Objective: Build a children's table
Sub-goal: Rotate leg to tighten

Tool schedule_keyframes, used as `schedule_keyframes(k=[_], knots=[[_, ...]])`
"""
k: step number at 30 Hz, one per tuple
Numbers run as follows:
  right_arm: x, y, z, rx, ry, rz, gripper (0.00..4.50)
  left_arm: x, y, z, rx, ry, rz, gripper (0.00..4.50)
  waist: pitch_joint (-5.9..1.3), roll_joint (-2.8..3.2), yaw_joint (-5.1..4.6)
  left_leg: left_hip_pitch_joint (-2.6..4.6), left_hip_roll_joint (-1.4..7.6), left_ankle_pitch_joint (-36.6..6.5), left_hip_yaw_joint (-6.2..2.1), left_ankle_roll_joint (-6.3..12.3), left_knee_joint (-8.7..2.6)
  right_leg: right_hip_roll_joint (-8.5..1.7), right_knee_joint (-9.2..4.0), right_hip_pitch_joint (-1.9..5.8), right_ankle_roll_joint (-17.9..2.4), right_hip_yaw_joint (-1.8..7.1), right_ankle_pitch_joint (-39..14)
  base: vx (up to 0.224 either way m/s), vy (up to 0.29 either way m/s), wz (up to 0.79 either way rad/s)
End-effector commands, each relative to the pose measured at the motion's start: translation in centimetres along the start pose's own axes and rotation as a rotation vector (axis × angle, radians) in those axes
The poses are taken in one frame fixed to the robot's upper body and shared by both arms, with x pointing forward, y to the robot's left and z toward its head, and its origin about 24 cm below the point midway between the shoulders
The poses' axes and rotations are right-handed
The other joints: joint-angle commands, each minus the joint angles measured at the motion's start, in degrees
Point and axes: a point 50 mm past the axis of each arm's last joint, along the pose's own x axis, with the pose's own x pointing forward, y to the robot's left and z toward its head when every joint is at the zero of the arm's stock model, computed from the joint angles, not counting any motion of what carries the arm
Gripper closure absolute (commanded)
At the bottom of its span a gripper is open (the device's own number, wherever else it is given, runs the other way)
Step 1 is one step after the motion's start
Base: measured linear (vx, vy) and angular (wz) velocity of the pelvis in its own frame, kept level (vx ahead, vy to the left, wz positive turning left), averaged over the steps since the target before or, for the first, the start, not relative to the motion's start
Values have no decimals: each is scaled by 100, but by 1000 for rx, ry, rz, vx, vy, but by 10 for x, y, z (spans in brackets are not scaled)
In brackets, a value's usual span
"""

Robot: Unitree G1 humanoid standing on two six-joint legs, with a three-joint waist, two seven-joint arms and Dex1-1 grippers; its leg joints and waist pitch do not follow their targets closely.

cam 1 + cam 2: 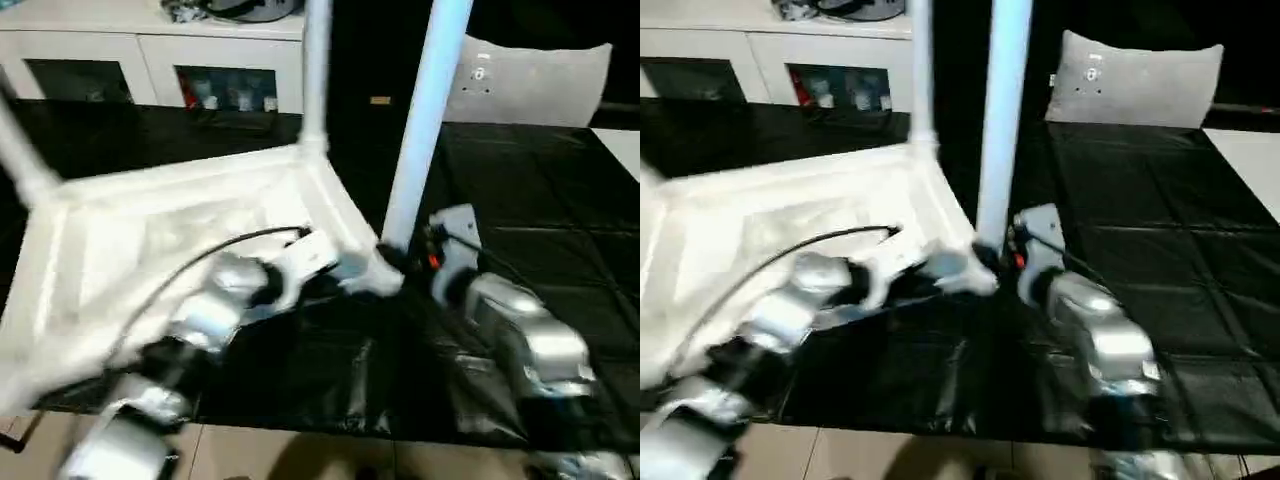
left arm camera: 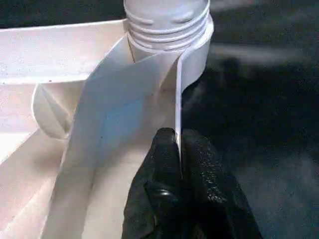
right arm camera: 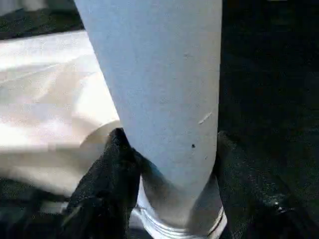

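Leg point(image 1: 425, 110) stands upright in tabletop's near corner socket point(image 2: 169, 25). Right end effector point(image 3: 167, 154) straddles leg base, contact unclear. Left end effector point(image 2: 178, 149) clamped on tabletop point(image 1: 150, 240) rim beside it.

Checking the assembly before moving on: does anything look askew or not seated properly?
Yes. The near-corner leg leans, and its screw threads show above the corner socket, so it seems not fully screwed in. The right gripper clasps it; the left gripper pinches the table's rim.
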Motion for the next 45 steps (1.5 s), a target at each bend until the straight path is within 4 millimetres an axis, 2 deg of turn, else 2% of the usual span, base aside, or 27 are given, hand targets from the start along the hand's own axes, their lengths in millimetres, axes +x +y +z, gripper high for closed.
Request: schedule_keyframes(k=[1,2,4,6,7,8,9,10,12,14,16,19,20,22,27,31,36,37,38,40,41,45], knots=[[13,31,-2,-4,-11,111,251,10,-2,27,18,-84,58,450,-322,-44,12,-115,35,-850,82,304,-393,-342,-567,347,-191,226,-2874,0,0,0],[14,32,-1,-2,-30,102,251,11,-2,28,22,-86,63,450,-333,-41,24,-129,54,-734,78,371,-402,-346,-530,359,-275,247,-2611,0,0,0],[14,32,2,34,-69,101,184,10,-3,30,32,-89,67,450,-348,-40,21,-143,75,-576,78,449,-406,-335,-469,373,-435,274,-2195,0,0,0],[12,30,4,46,-87,101,166,8,-2,30,42,-86,67,450,-384,-42,41,-150,77,-298,85,553,-389,-341,-379,403,-677,307,-1582,0,0,0],[11,28,4,36,-92,109,166,6,-1,28,54,-84,62,450,-398,-46,48,-155,77,-201,84,582,-384,-341,-357,418,-732,310,-1421,0,0,0],[9,27,4,28,-96,120,166,5,-1,27,60,-84,50,450,-425,-40,61,-162,81,36,80,646,-366,-344,-294,435,-862,321,-1030,0,0,0],[9,26,4,23,-99,124,148,4,-1,26,63,-83,45,450,-442,-43,66,-182,73,259,79,741,-338,-340,-248,440,-966,326,-663,0,0,0],[7,24,3,13,-103,131,136,2,0,25,68,-82,39,450,-447,-42,70,-193,72,369,82,840,-322,-342,-219,439,-1062,326,-445,0,0,0],[3,19,3,-1,-111,159,116,-2,1,21,83,-80,24,450,-458,-33,75,-200,77,410,83,955,-304,-344,-207,440,-1136,317,-370,0,0,0],[-4,11,4,-40,-112,206,92,-7,2,16,112,-76,-12,450,-437,-34,75,-197,87,267,100,1004,-308,-338,-242,425,-1132,313,-578,0,0,0],[-9,4,4,-82,-104,242,82,-12,2,12,132,-64,-48,450,-423,-32,84,-204,95,60,104,967,-315,-348,-275,428,-1065,308,-899,0,0,0],[-20,-11,8,-124,-90,313,57,-19,0,5,183,-52,-133,450,-394,-33,95,-191,107,-268,103,845,-332,-349,-341,414,-900,297,-1435,0,0,0],[-27,-18,10,-154,-69,385,47,-23,-2,1,208,-50,-191,450,-405,-27,102,-183,121,-333,107,792,-333,-353,-339,405,-864,305,-1554,0,0,0],[-32,-20,11,-179,-48,433,19,-26,-3,-1,219,-40,-224,450,-396,-36,124,-186,133,-384,103,785,-335,-349,-343,401,-840,308,-1594,0,0,0],[-44,-27,11,-234,19,558,19,-35,-7,-9,292,-16,-345,450,-403,-38,219,-140,136,-486,115,682,-340,-357,-369,372,-808,309,-1837,0,0,0],[-53,-26,7,-260,82,705,19,-43,-10,-14,327,4,-452,450,-398,-57,259,-148,149,-491,117,695,-342,-362,-345,384,-848,317,-1728,0,0,0],[-56,-25,5,-231,120,798,64,-50,-13,-18,355,31,-545,450,-403,-45,343,-127,176,-445,121,681,-347,-365,-334,364,-868,316,-1773,0,0,0],[-56,-25,5,-233,124,805,72,-50,-12,-18,358,33,-552,450,-406,-64,349,-126,179,-436,120,669,-344,-366,-327,363,-883,315,-1744,0,0,0],[-56,-24,4,-230,135,829,81,-53,-9,-19,374,47,-561,450,-405,-51,362,-130,176,-444,118,666,-344,-366,-325,365,-899,311,-1731,0,0,0],[-57,-23,3,-215,144,857,91,-54,-6,-20,388,62,-562,450,-403,-57,358,-138,164,-470,121,635,-343,-359,-330,375,-854,305,-1771,0,0,0],[-58,-21,2,-204,154,882,109,-55,-4,-20,390,65,-566,450,-391,-85,350,-145,163,-488,126,624,-348,-359,-335,374,-831,307,-1813,0,0,0],[-59,-19,1,-184,173,916,140,-57,-2,-18,392,66,-574,450,-395,-79,361,-148,156,-444,127,591,-344,-363,-344,381,-755,303,-1931,0,0,0]])
